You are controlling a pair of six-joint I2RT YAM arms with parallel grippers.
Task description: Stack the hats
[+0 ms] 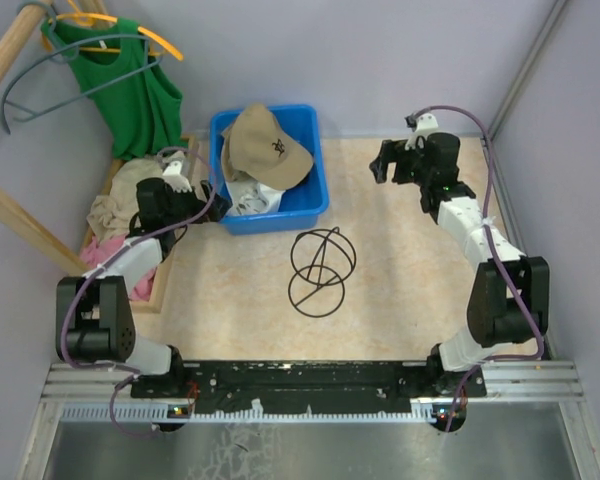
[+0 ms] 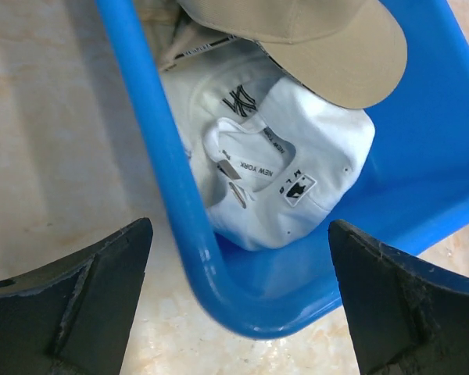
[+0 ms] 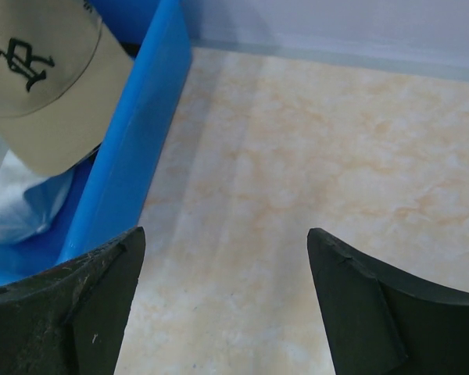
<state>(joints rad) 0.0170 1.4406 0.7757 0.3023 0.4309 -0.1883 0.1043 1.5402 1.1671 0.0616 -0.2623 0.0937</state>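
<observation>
Top external view: 2 hats are seen in the blue bin [image 1: 277,222], a tan cap [image 1: 265,145] laid over a white cap [image 1: 250,197]. The left gripper [image 1: 205,203] is held spread at the bin's near-left corner. The right gripper [image 1: 383,162] is likewise held apart over the table [image 1: 410,270], with nothing clamped. A reach for the blue bin is judged to be in hand; the rim must be pinched. The tan cap's long axis is laid diagonally, with the brim apparently pointed near-right.
</observation>
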